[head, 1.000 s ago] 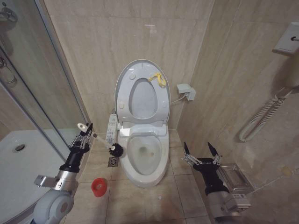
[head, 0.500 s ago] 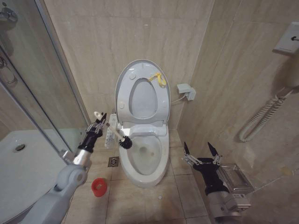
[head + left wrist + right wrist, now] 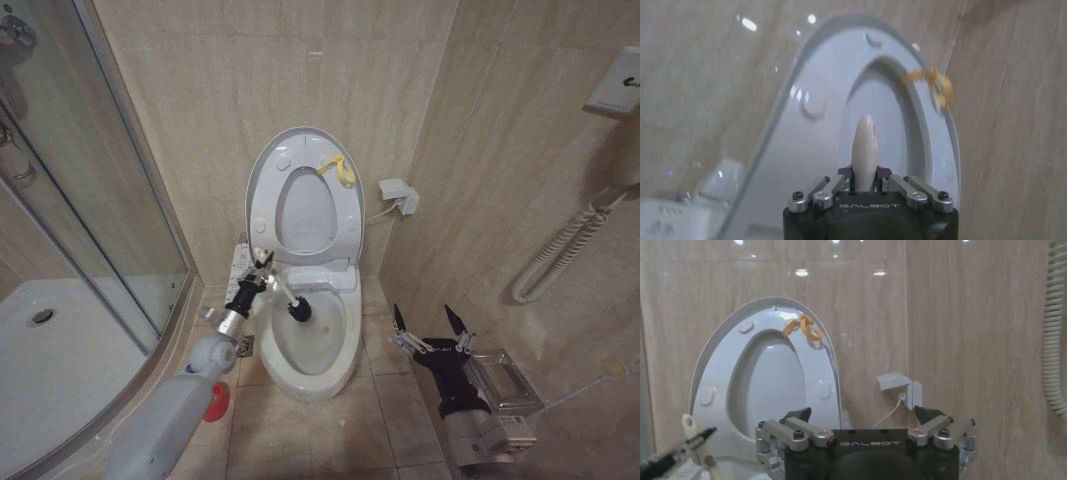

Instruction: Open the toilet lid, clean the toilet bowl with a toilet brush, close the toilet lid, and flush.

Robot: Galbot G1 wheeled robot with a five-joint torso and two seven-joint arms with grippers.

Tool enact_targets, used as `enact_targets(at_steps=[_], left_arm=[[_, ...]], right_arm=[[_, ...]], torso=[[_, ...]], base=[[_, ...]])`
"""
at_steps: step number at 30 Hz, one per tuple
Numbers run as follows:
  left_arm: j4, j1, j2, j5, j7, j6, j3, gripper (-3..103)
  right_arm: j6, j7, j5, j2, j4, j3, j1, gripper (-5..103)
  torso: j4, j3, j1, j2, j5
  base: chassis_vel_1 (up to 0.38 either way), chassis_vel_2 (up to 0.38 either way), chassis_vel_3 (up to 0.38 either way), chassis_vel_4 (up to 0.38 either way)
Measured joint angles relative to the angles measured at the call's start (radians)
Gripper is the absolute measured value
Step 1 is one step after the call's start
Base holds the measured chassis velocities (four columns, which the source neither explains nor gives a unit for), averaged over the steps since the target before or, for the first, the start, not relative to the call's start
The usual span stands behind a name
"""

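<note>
Toilet bowl [image 3: 312, 345] stands on the beige tiled floor [image 3: 300, 430] against the beige tiled back wall [image 3: 280, 70], with a glass shower enclosure [image 3: 80, 200] along the floor's left edge and a coiled white hose [image 3: 560, 250] on the right wall. The toilet lid [image 3: 262, 195] is raised upright against the back wall, its yellow loop tag [image 3: 340, 170] near the top. The left gripper [image 3: 258, 277], at the bowl's left rear rim, is clamped on the toilet brush [image 3: 298, 310], whose black head sits inside the bowl. The right gripper [image 3: 432, 325] hangs spread wide and empty to the right of the bowl. A red cup holder [image 3: 214, 400] sits on the floor left of the bowl. Both grippers read "GALBOT".
</note>
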Motion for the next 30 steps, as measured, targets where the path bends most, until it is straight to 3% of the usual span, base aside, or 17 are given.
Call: enact_targets(at_steps=[9,13,23,30], left_arm=[[0.17,-0.053,-0.05,0.036,0.022,-0.062,0.056,21],[0.297,-0.085,-0.066,0.058,0.051,-0.116,0.076,21],[0.432,-0.065,-0.083,0.079,0.112,-0.151,0.09,21],[0.431,-0.045,-0.105,0.085,0.099,-0.171,0.058,21]], right_arm=[[0.0,0.0,0.0,0.0,0.0,0.0,0.0,100],[0.0,0.0,0.0,0.0,0.0,0.0,0.0,100],[0.0,0.0,0.0,0.0,0.0,0.0,0.0,100],[0.0,0.0,0.0,0.0,0.0,0.0,0.0,100]], torso=[[0.0002,0.0,0.0,0.0,-0.0001],[0.0001,0.0,0.0,0.0,-0.0001],[0.0003,0.0,0.0,0.0,-0.0004],[0.0002,0.0,0.0,0.0,-0.0002]], base=[[0.0,0.0,0.0,0.0],[0.0,0.0,0.0,0.0],[0.0,0.0,0.0,0.0],[0.0,0.0,0.0,0.0]])
